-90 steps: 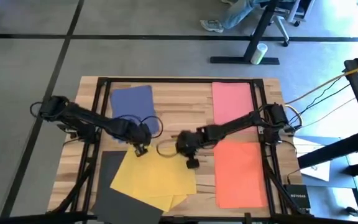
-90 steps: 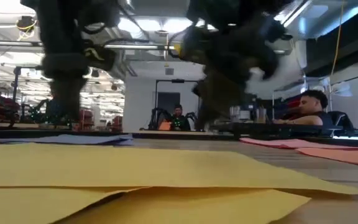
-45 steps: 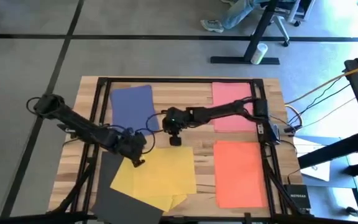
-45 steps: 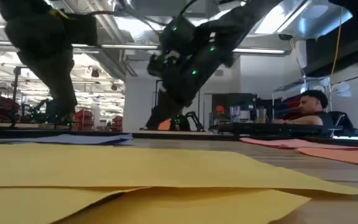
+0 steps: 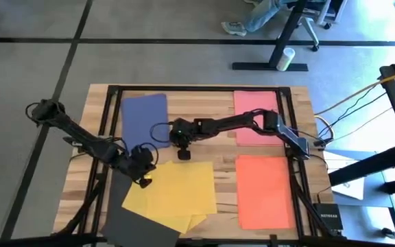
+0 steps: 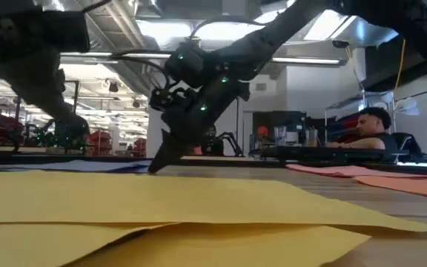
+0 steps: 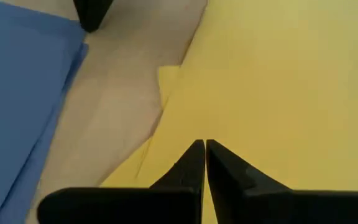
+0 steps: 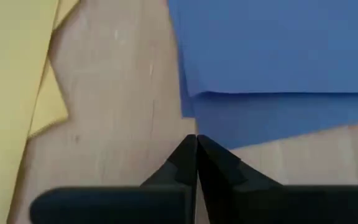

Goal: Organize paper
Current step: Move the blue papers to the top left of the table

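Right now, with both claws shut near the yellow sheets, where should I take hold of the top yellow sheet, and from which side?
Probably at its far left corner, coming from the blue paper side. The yellow sheet lies flat, so only an edge gives purchase, and that corner pokes out over bare wood. The left claw hovers shut above the yellow sheet; open it first. The right claw is over bare wood nearby.

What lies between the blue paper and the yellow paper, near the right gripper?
Only bare wooden table separates the blue paper from the yellow paper; the right wrist view shows it, above the right gripper.
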Controlling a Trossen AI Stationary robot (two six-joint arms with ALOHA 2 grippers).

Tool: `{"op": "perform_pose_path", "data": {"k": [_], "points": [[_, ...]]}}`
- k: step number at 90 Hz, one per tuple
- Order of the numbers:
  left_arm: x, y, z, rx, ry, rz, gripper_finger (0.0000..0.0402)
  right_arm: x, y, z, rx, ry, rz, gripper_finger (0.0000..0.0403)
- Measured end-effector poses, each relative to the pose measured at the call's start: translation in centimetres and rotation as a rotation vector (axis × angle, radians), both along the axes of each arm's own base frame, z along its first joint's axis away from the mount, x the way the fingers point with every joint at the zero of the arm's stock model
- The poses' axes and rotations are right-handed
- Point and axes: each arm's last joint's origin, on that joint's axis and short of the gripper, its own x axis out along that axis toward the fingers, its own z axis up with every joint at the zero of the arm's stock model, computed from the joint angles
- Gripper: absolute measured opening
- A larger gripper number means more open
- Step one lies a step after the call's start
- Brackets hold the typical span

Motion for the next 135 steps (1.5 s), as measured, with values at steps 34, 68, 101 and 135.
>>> {"op": "perform_pose_path", "data": {"k": [34, 68, 101, 135], "points": [[-0.1, -0.1, 0.0, -0.001, -0.001, -0.008, 0.0, 2.8, 0.0, 0.0, 0.055, -0.047, 0.053, 0.0], [-0.1, -0.1, -0.1, 0.001, 0.004, -0.008, 0.0, 1.9, 1.4, 1.9, 0.022, 0.169, 0.158, 0.0], [-0.4, 0.0, -0.2, 0.008, 0.034, 0.007, 0.0, 2.4, -0.5, 2.0, -0.089, 0.122, 0.058, 0.0], [0.1, -0.5, 0.2, 0.011, -0.03, -0.064, 0.0, 2.9, -1.3, 0.6, -0.071, 0.089, 0.042, 0.0]]}}
